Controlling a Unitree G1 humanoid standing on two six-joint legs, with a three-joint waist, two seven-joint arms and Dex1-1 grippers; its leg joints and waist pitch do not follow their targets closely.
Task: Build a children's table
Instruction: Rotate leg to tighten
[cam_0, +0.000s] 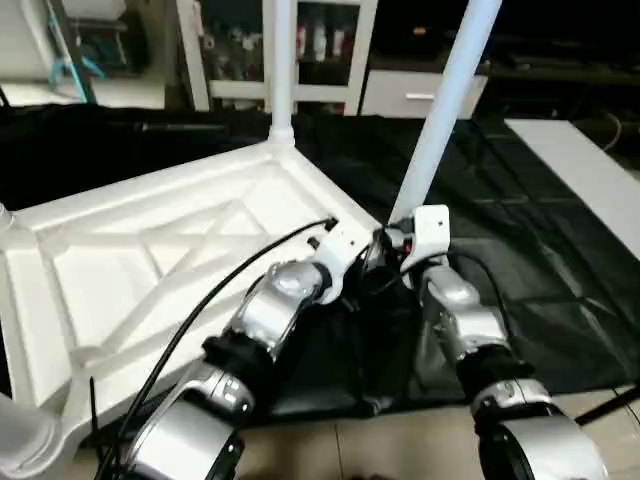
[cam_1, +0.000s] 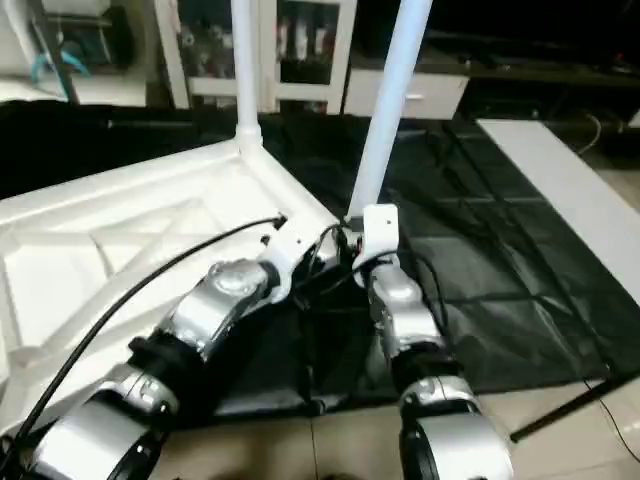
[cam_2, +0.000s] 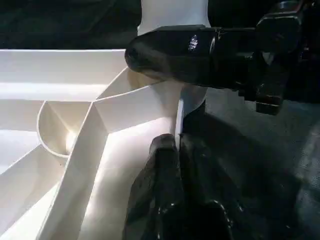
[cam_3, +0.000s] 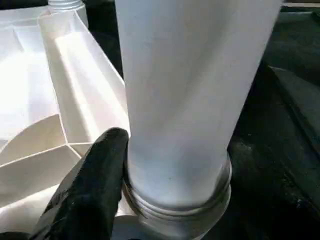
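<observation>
The white tabletop (cam_0: 150, 260) lies upside down on a black cloth, its X-ribs facing up. One leg (cam_0: 281, 60) stands upright in the far corner socket. A second leg (cam_0: 440, 110) leans slightly in the near right corner socket, its threaded end (cam_3: 175, 200) sitting at the socket mouth. My right gripper (cam_0: 392, 238) is shut around this leg's base, with one black finger (cam_3: 95, 190) pressed against the tube. My left gripper (cam_2: 178, 142) is shut on the thin rim wall of the tabletop right beside that corner.
The black cloth (cam_0: 500, 250) covers a work table under and to the right of the tabletop. A white board (cam_0: 585, 170) lies at the far right. White shelving (cam_0: 320, 50) stands behind. Tiled floor (cam_0: 400, 445) shows near my arms.
</observation>
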